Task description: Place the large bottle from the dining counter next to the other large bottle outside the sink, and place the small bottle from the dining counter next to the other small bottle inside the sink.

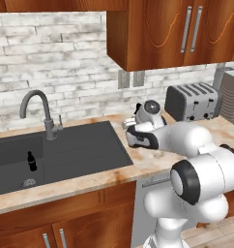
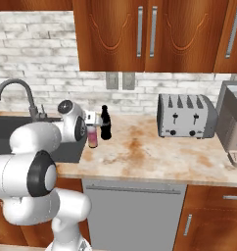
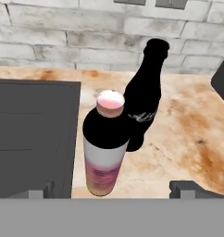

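Sink: you see the dark basin set in the left part of the counter, with its steel tap at the back edge.
Other small bottle: it stands upright inside the sink, a little way from the drain.
Counter: you see a beige top with orange marks, running from the sink to the right.
Large bottle: it stands upright on the counter, just beside the sink's right edge. You can see it is dark at the top, white in the middle and pink low down, with a pale pink cap.
Other large bottle: the black one stands upright right behind the pink one, a bit to the right. In the hand view they overlap, so you cannot tell if they touch.
Gripper: its jaws are wide apart. One finger tip is on each side of the large bottle, low in the hand view, and neither tip touches it. It holds nothing.
Toaster: it sits near the back edge of the counter, well to the right of the bottles.
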Controlling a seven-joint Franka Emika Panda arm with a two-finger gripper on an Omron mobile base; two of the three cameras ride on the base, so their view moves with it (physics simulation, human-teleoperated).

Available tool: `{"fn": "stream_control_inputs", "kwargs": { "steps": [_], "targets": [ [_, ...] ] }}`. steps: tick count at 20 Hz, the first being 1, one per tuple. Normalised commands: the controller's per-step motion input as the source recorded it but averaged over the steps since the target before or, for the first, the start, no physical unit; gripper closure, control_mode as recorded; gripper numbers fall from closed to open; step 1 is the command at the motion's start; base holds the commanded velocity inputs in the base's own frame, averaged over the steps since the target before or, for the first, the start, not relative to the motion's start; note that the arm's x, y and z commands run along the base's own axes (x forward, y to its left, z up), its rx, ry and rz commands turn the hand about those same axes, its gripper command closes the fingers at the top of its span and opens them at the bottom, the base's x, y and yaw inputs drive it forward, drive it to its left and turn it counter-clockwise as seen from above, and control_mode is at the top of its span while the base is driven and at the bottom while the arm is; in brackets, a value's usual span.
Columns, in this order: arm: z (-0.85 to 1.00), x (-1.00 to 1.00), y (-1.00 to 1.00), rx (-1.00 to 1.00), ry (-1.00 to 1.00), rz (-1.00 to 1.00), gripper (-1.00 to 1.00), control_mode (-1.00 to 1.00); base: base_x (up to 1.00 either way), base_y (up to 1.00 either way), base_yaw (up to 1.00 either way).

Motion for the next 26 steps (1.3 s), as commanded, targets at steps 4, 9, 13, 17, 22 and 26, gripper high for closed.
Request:
{"fn": "stream_control_inputs", "kwargs": {
  "steps": [4, 9, 13, 17, 22, 26],
  "targets": [
    [0.08, -0.25, 0.0, 0.0, 0.0, 0.0, -1.0, -1.0, 0.0, 0.0, 0.0],
    [0.0, -0.2, 0.0, 0.0, 0.0, 0.0, -1.0, -1.0, 0.0, 0.0, 0.0],
    [0.0, -0.13, 0.0, 0.0, 0.0, 0.0, -1.0, -1.0, 0.0, 0.0, 0.0],
    [0.0, -0.28, 0.0, 0.0, 0.0, 0.0, -1.0, -1.0, 0.0, 0.0, 0.0],
    [0.0, -0.39, 0.0, 0.0, 0.0, 0.0, -1.0, -1.0, 0.0, 0.0, 0.0],
    [0.0, -0.38, 0.0, 0.0, 0.0, 0.02, -1.0, -1.0, 0.0, 0.0, 0.0]
  ]
}}
